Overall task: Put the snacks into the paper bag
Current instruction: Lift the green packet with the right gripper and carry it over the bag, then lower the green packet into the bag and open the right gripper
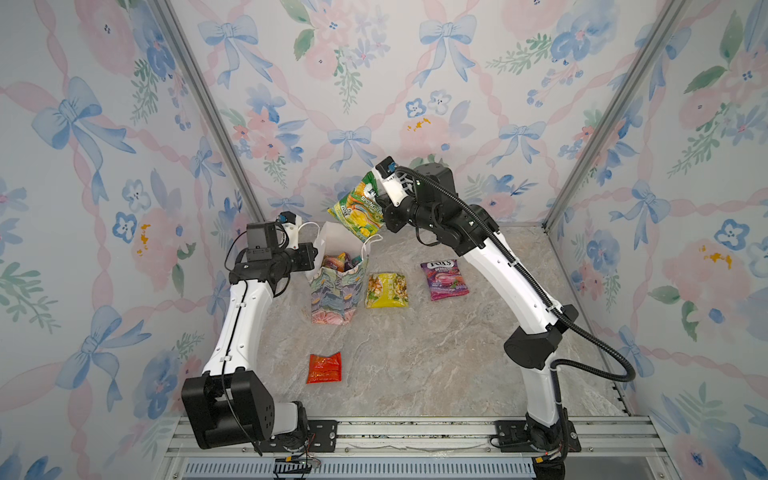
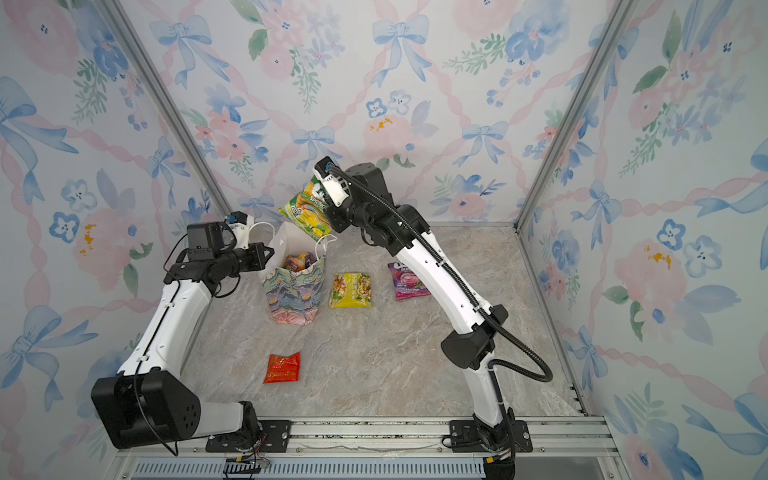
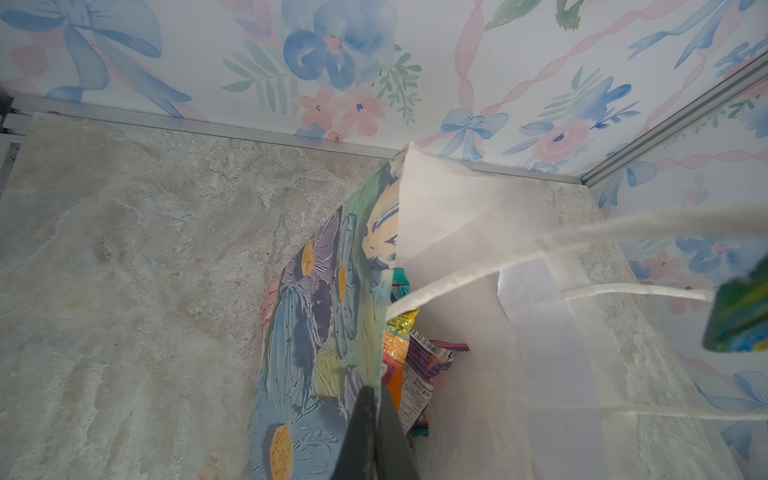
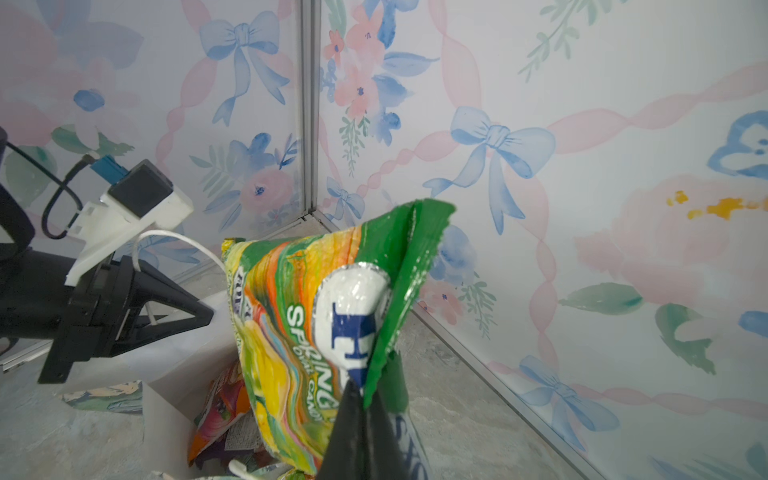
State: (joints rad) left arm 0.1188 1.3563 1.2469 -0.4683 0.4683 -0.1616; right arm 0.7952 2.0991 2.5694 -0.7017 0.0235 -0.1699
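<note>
While the left gripper (image 3: pixel 375 399) pinches the rim of the floral paper bag (image 1: pixel 336 295), which stands upright on the marble-look table (image 1: pixel 415 353), the right gripper (image 4: pixel 362 395) is clamped on the top seam of a green-and-yellow candy packet (image 1: pixel 357 208) hanging over the bag's mouth. Several packets (image 1: pixel 338 262) already lie inside. Three lie flat on the table: a yellow packet (image 1: pixel 386 290) just beside the bag, a purple FOX'S packet (image 1: pixel 444 279) beyond it, and a red-orange packet (image 1: pixel 324 368) well apart, nearer the arm bases. The job looks past halfway.
</note>
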